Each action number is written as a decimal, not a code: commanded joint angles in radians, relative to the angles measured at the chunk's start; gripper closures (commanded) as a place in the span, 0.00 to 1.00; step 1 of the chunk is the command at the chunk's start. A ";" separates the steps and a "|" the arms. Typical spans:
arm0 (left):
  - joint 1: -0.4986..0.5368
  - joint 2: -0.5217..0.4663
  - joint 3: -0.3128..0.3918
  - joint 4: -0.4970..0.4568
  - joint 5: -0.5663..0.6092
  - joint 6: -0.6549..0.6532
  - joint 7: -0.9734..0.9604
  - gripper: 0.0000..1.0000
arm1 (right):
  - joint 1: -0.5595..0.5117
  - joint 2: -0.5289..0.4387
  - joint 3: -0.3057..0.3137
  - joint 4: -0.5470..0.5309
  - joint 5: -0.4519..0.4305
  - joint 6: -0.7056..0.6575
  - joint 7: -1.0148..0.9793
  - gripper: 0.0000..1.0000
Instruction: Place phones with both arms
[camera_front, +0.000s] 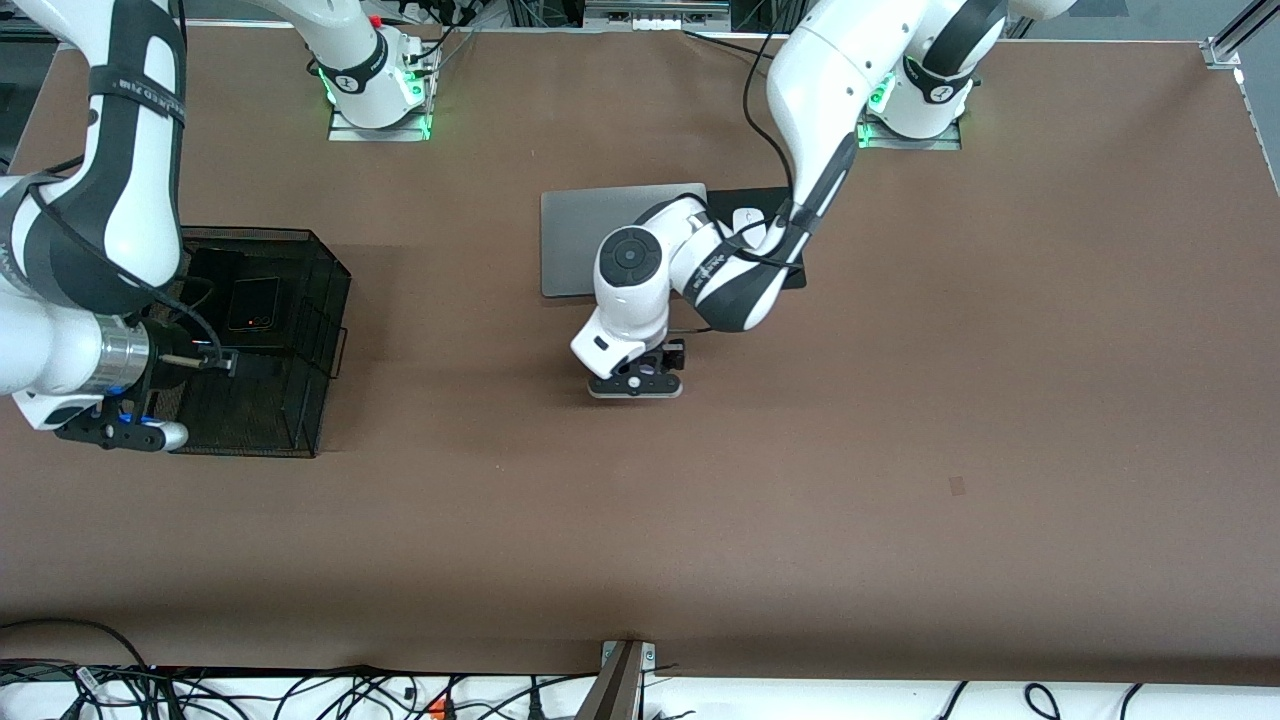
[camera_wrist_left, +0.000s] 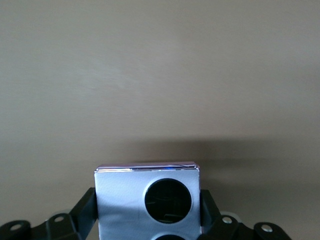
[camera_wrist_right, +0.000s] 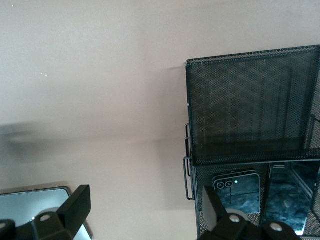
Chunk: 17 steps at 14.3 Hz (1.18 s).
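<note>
My left gripper (camera_front: 640, 385) (camera_wrist_left: 148, 205) is shut on the small lavender-white phone (camera_wrist_left: 125, 200) (camera_front: 635, 392). One black finger (camera_wrist_left: 86, 206) presses each side, and one black circle and part of another show on the phone's face. It hangs low over the brown table, just nearer the front camera than the laptop. My right gripper (camera_wrist_right: 146, 200) is open with nothing between its fingers, up by the black mesh basket (camera_front: 325, 290) (camera_wrist_right: 250, 100). In the basket lie a small black phone (camera_wrist_right: 237, 187) (camera_front: 252, 303) and a long black phone (camera_wrist_right: 290, 197).
A grey laptop (camera_front: 585, 235) lies shut mid-table, partly under the left arm. Beside it are a white mouse (camera_front: 748, 220) and a black pad (camera_front: 775, 200). Both arm bases stand along the table's edge farthest from the front camera.
</note>
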<state>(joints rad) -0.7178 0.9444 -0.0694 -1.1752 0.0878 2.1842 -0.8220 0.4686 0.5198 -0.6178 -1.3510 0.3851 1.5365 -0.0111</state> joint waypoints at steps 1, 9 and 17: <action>0.003 0.049 0.003 0.068 -0.031 0.049 0.049 0.72 | 0.021 -0.067 0.001 -0.088 -0.015 0.036 0.008 0.01; 0.011 0.116 0.019 0.124 -0.023 0.115 0.047 0.65 | 0.021 -0.067 0.003 -0.085 -0.014 0.033 0.008 0.01; 0.012 0.149 0.045 0.118 -0.020 0.131 0.020 0.57 | 0.021 -0.067 0.003 -0.085 -0.014 0.031 0.008 0.01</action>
<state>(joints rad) -0.7030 1.0708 -0.0336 -1.0914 0.0851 2.3029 -0.8046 0.4784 0.4858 -0.6178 -1.4020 0.3840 1.5552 -0.0111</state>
